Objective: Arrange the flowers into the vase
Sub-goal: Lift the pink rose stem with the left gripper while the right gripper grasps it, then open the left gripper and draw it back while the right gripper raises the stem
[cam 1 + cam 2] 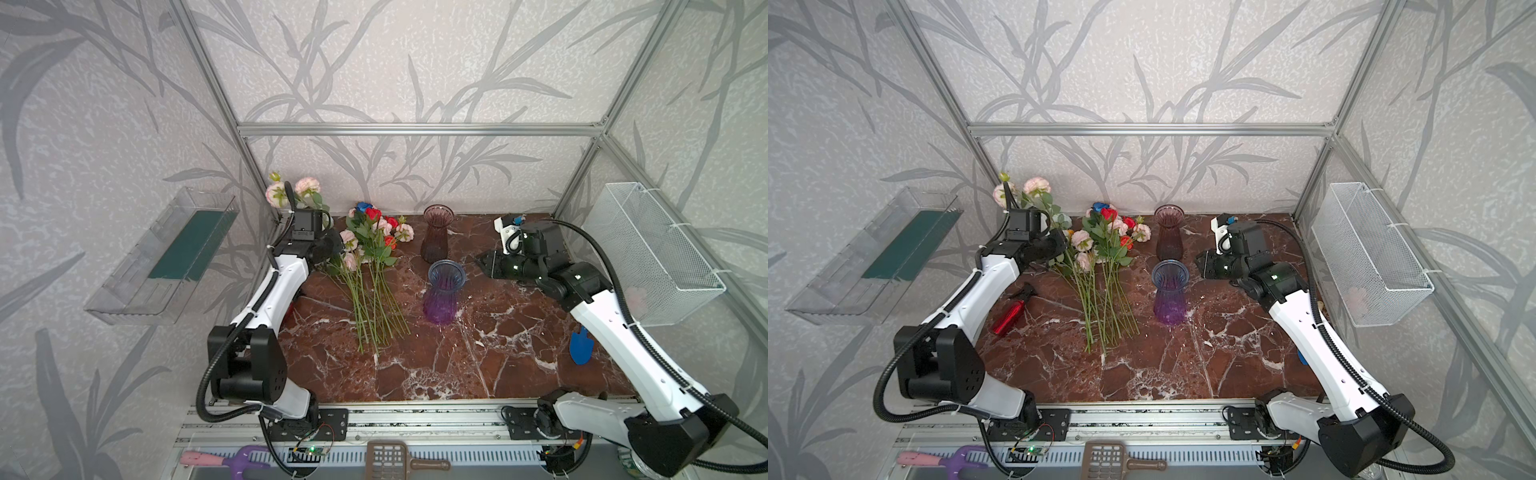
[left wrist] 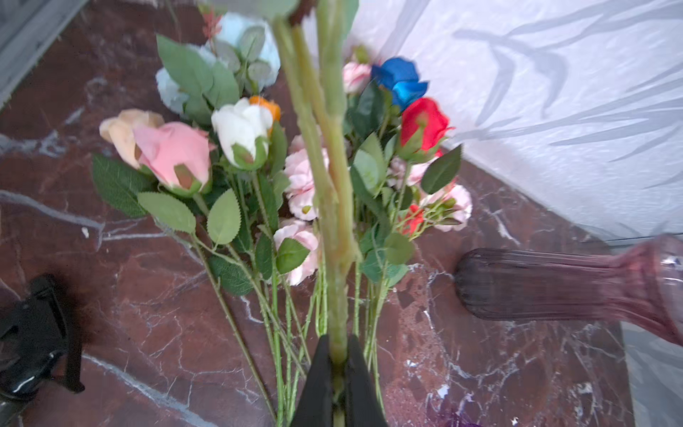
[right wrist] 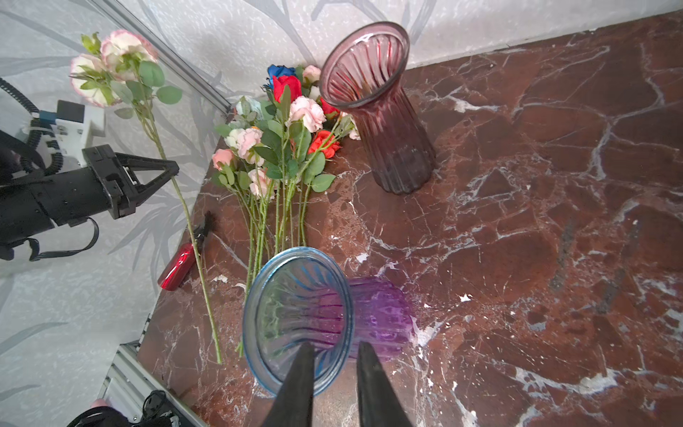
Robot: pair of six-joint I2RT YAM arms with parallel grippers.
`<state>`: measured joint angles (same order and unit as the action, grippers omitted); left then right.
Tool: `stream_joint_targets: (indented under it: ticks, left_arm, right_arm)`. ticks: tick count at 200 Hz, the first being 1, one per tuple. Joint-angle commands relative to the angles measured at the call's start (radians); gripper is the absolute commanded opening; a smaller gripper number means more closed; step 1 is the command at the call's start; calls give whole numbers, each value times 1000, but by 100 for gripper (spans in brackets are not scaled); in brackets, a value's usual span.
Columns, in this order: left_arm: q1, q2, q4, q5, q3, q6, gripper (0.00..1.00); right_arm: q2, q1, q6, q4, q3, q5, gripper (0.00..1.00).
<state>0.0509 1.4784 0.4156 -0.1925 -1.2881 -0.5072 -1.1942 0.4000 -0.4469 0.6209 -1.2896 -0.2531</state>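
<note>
Fig.: Left jaws pinch pink-bloom stem [image 2: 334, 222] aloft; other flowers [image 1: 374, 249] lie on counter [image 1: 498, 353] beside blue-purple vase [image 1: 442, 299]. Right jaws slightly spread nr its rim. Risk: long stem swings, misses mouth or tips vase.

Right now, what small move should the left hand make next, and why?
Probably swing the left hand toward the blue-purple vase: it is shut on the stem of the pink flower, lifted off the pile, and that vase stands upright and empty.
</note>
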Motion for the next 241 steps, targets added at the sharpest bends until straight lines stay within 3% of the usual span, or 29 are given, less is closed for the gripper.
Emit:
stream_joint_targets:
  ticks: [1, 32, 49, 70, 91, 101, 128, 196, 224, 241]
  left_arm:
    - [1, -92, -92, -140, 31, 39, 0]
    - [36, -217, -245, -245, 81, 53, 0]
    - [99, -296, -331, -261, 98, 85, 0]
    - [189, -328, -374, -278, 58, 123, 0]
    - [276, -296, -359, -345, -20, 179, 0]
    - [307, -278, -354, -378, -40, 191, 0]
    - [317, -297, -430, -458, 25, 131, 0]
    - [323, -354, -456, -474, 123, 118, 0]
    - [322, -357, -471, -487, 130, 101, 0]
    - [321, -360, -472, -490, 131, 97, 0]
  right_arm:
    - [26, -1, 20, -65, -31, -87, 24]
    - [47, 30, 45, -153, -45, -152, 38]
    - [11, 51, 28, -149, -96, -199, 36]
    - [-38, 159, 85, -107, -177, -113, 31]
    - [-67, 311, 186, -131, -224, 46, 34]
    - [-92, 338, 185, -144, -254, 30, 34]
    - [-169, 348, 129, -217, -292, -99, 36]
    - [-324, 424, 144, -243, -352, -116, 39]
    - [-358, 428, 133, -263, -363, -122, 29]
    - [-366, 427, 131, -269, -368, -110, 12]
